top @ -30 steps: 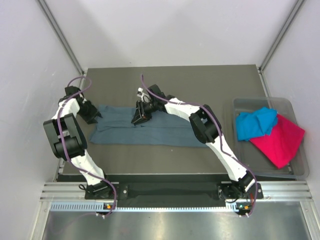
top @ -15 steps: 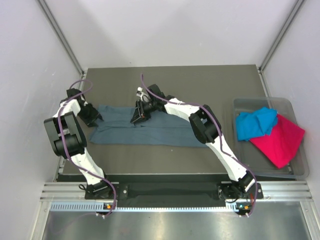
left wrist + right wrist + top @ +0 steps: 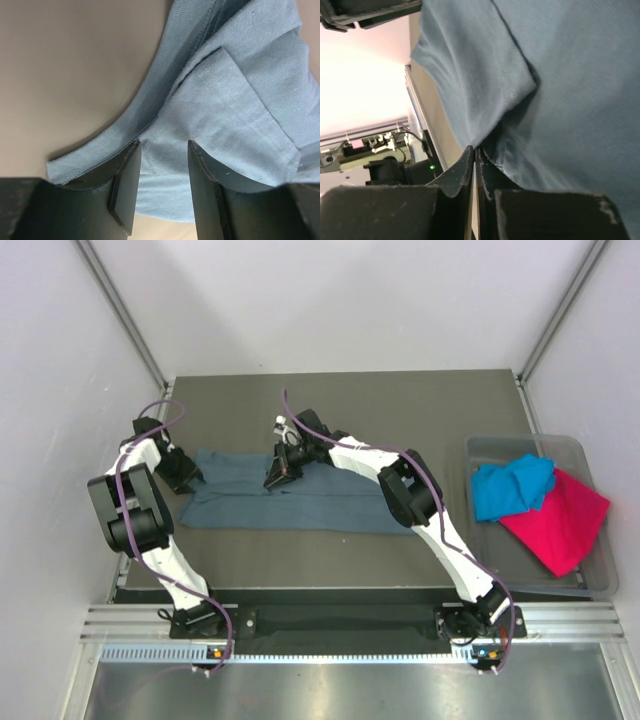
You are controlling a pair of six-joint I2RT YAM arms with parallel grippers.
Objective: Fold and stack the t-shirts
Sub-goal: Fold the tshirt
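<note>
tee (image 3: 300, 505) lies lengthwise left–right | left gripper (image 3: 164, 146) agape over left end | right gripper (image 3: 474, 150) pinching fold at middle

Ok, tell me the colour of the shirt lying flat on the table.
Dusty slate-blue t-shirt, plain, no print. The left wrist view shows it best.

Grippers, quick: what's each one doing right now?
Left gripper: open, fingers astride the slate-blue t-shirt.
Right gripper: shut on the slate-blue t-shirt's middle.
</note>
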